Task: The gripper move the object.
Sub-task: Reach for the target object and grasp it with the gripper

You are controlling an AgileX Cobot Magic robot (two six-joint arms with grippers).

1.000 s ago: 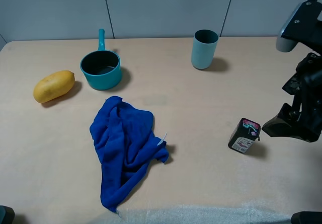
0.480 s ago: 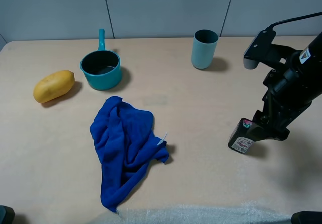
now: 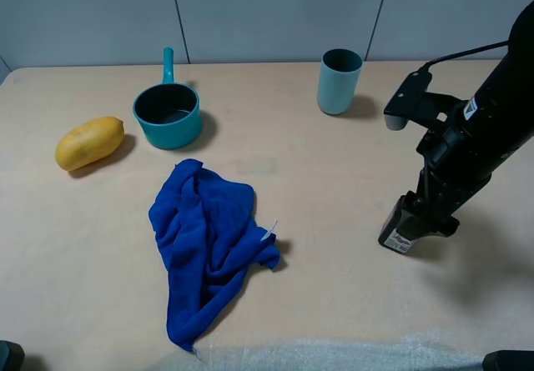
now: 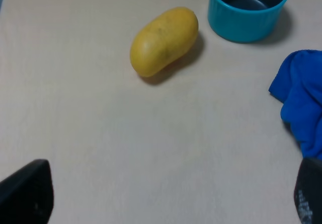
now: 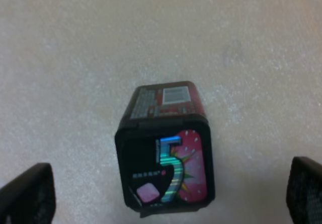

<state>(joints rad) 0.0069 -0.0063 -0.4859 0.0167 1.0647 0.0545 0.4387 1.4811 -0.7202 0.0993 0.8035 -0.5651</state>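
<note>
while the object [image 5: 166, 168] is framed between the wide jaws of the right gripper [image 3: 424, 214], nothing is clasped yet — grasp and move are left undone.

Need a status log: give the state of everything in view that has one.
box: standing, not gripped.
right pincer: open, straddling the box.
left pincer: open, empty.
cup: upright.
saucepan: upright, empty.
cloth: crumpled.
mango: lying on its side.
</note>
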